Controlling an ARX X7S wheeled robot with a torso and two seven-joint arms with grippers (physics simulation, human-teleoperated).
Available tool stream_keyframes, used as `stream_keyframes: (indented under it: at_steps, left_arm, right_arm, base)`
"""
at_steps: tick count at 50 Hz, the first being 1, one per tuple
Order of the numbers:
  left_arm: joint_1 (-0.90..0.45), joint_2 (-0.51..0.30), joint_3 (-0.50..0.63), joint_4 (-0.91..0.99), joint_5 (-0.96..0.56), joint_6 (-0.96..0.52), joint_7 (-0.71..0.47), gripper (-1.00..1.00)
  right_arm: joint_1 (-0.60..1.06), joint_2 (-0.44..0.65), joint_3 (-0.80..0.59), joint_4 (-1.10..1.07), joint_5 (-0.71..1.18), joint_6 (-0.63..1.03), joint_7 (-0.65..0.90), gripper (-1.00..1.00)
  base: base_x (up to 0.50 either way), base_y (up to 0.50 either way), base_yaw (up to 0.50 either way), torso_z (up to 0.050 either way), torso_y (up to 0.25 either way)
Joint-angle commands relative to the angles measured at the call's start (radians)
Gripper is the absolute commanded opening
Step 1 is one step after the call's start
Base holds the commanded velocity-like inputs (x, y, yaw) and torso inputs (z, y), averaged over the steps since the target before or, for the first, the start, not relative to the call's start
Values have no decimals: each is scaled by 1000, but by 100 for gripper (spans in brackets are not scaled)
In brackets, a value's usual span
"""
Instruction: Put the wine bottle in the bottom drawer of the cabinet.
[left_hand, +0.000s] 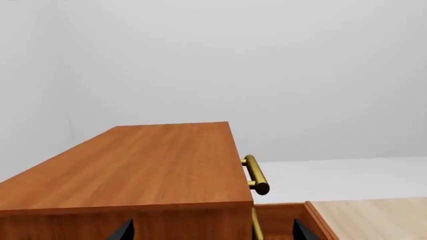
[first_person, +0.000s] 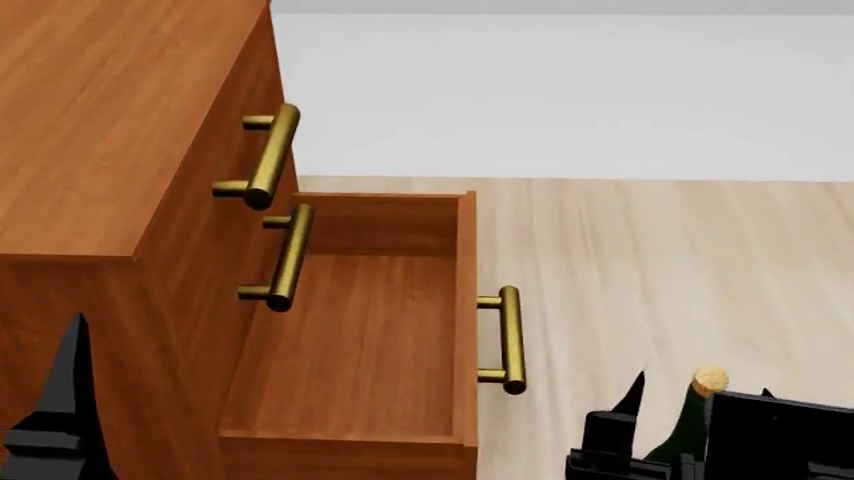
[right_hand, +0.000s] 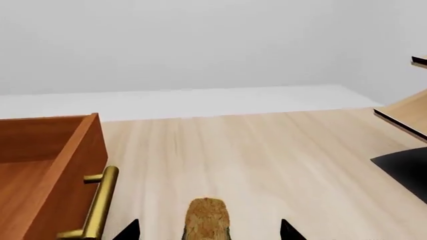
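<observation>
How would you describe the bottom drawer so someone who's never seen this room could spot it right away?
Find the reddish-brown wooden cabinet standing on the pale wood tabletop. Three brass bar handles run down its front. The bottom drawer is the lowest one, and the only one pulled out, showing its bare wooden inside.

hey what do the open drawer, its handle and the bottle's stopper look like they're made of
Drawer: looks like reddish-brown wood with a smooth finish, grain lines visible. Handle: seems polished brass or brass-coloured metal, golden with a bright sheen. Stopper: probably cork, tan, speckled and matte. It's a render, so these are looks only.
</observation>
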Motion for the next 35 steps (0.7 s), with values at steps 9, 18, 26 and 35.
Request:
stream_keyframes:
  at_steps: [9,18,26,35]
  left_arm:
    - [3,-2,-2,-3,-1,8,7,100]
    - [-2,-1,-2,2,-6,3,2,100]
    - [6,6,2,-6,2,5,7,100]
    - [8,1,-1,-7,0,11,8,100]
  right_arm:
    - [37,-39,-23,68,-14,26,-28,100]
    - [57,-50,-27,100,-22,32,-44,100]
    - [50,-36,-26,69,-25,33,-36,-100]
    - [58,-9,-14,13,-11,48,-17,-100]
  base:
    - [0,0,0,0,0]
    - [0,0,0,0,0]
    - [0,0,0,0,0]
    - [0,0,0,0,1]
